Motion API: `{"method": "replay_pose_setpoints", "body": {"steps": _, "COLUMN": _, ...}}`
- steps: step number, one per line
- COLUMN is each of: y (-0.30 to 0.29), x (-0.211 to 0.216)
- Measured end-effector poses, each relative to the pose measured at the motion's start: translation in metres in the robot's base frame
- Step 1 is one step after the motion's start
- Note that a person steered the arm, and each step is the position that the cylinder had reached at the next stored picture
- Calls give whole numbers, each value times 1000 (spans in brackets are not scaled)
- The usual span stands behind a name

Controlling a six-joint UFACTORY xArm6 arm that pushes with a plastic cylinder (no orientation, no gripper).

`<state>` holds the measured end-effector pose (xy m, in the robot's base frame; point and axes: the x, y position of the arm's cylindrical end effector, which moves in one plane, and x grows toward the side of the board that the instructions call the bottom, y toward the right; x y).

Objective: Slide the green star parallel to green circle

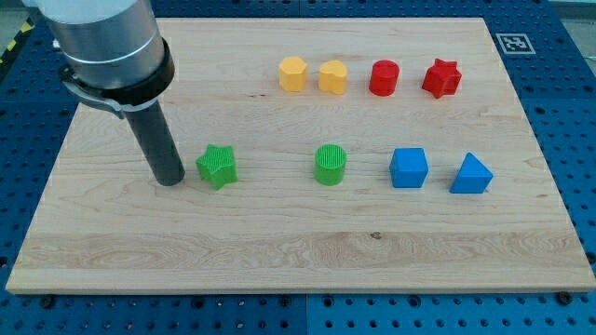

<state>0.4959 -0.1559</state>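
Observation:
The green star (218, 167) lies on the wooden board (279, 251), left of centre. The green circle (331, 165) stands to its right, at about the same height in the view. My tip (170, 180) rests on the board just to the left of the green star, a small gap away from it. The rod rises from the tip toward the view's top left.
A blue cube (409, 168) and a blue triangular block (471, 174) sit right of the green circle. Along the view's top are a yellow hexagon (292, 73), a yellow heart-like block (332, 77), a red cylinder (384, 78) and a red star (441, 78).

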Motion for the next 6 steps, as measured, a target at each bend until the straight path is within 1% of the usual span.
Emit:
{"method": "replay_pose_setpoints", "body": {"steps": 2, "y": 16, "x": 0}}
{"method": "replay_pose_setpoints", "body": {"steps": 4, "y": 61, "x": 0}}
{"method": "replay_pose_setpoints", "body": {"steps": 5, "y": 63, "x": 0}}
{"method": "replay_pose_setpoints", "body": {"steps": 6, "y": 52, "x": 0}}
